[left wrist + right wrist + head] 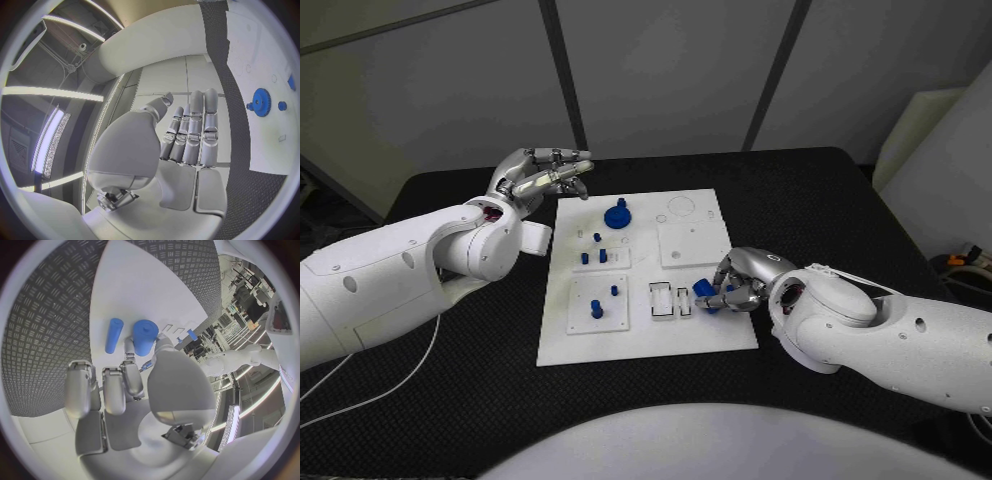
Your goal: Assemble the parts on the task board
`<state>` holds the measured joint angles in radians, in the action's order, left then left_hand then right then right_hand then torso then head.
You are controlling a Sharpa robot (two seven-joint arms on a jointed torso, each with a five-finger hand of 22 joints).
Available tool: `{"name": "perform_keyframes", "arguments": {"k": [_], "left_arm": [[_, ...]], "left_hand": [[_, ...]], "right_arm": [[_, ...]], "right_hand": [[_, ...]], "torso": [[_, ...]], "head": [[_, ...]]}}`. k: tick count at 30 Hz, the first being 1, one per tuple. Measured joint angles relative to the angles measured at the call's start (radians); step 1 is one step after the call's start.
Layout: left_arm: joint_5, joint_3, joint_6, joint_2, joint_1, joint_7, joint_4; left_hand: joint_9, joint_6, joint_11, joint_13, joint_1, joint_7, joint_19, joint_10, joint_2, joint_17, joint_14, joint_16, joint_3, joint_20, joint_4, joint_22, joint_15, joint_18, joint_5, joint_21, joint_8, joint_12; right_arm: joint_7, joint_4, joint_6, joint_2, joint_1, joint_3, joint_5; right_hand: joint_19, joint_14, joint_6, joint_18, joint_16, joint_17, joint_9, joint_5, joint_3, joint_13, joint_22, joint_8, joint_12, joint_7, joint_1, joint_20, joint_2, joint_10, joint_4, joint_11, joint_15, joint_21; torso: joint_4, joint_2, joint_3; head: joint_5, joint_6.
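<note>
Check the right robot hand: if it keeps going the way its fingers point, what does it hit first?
Probably the blue cylinder, right at the right robot hand fingertips and maybe already touching. The thinner blue peg lies beside it on the white board.

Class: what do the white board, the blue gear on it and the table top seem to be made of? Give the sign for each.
Board: probably matte white plastic, flat and even, with no shine. Blue gear: likely moulded plastic, one solid colour, dull sheen. Table: a black textured mat, maybe rubber, with a raised tread pattern in the right wrist view.
</note>
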<state>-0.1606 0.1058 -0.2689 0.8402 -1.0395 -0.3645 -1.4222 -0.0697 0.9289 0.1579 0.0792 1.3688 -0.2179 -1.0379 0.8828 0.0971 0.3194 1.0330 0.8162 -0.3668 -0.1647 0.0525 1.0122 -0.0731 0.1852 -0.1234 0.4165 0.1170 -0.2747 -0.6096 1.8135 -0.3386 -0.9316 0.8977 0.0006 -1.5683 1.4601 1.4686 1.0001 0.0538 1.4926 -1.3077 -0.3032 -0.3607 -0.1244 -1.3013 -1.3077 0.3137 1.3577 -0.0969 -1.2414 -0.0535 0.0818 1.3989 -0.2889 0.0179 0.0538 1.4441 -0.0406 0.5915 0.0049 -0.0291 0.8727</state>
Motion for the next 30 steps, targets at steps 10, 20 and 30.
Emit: {"name": "perform_keyframes", "arguments": {"k": [10,20,30], "left_arm": [[0.0,0.0,0.002,0.003,0.001,0.001,-0.001],[0.0,0.0,0.003,0.001,0.002,0.001,-0.001],[0.0,0.0,0.004,0.001,0.002,0.001,-0.001]], "left_hand": [[0.0,-0.004,0.0,0.0,0.0,-0.004,0.0,0.0,0.0,0.0,0.0,0.0,0.0,0.0,0.0,0.0,0.0,0.0,0.0,0.0,0.0,0.0],[0.0,-0.004,0.0,0.0,0.0,-0.004,0.0,0.0,0.0,0.0,0.0,0.0,0.0,0.0,0.0,0.0,0.0,0.0,0.0,0.0,0.0,0.0],[0.0,-0.004,0.0,0.0,0.0,-0.004,0.0,0.0,0.0,0.0,0.0,0.0,0.0,0.0,0.0,0.0,0.0,0.0,0.0,0.0,0.0,0.0]], "right_arm": [[-0.004,0.019,-0.049,-0.012,-0.01,-0.006,-0.001],[0.026,0.085,-0.166,-0.026,-0.013,-0.006,0.016],[0.057,0.085,-0.195,0.024,-0.012,-0.004,0.022]], "right_hand": [[0.004,-0.004,0.014,0.0,0.005,0.0,-0.026,-0.075,-0.008,-0.007,0.0,0.029,0.0,0.014,-0.035,0.004,-0.044,0.015,0.003,-0.015,0.004,0.011],[0.007,-0.004,0.014,0.0,0.009,0.0,-0.032,-0.094,-0.019,-0.007,0.0,0.047,0.0,0.015,-0.031,0.007,-0.052,0.02,-0.002,-0.02,0.011,0.021],[0.007,-0.004,0.014,0.0,0.012,0.0,-0.033,-0.094,-0.029,-0.007,0.0,0.048,0.0,0.015,-0.022,0.007,-0.062,0.023,-0.001,-0.023,0.011,0.021]], "torso": [[-0.0005,0.0,-0.0002],[0.0002,0.0,-0.0006],[0.003,0.001,-0.0016]], "head": [[0.003,0.0],[0.003,0.0],[0.012,0.0]]}}
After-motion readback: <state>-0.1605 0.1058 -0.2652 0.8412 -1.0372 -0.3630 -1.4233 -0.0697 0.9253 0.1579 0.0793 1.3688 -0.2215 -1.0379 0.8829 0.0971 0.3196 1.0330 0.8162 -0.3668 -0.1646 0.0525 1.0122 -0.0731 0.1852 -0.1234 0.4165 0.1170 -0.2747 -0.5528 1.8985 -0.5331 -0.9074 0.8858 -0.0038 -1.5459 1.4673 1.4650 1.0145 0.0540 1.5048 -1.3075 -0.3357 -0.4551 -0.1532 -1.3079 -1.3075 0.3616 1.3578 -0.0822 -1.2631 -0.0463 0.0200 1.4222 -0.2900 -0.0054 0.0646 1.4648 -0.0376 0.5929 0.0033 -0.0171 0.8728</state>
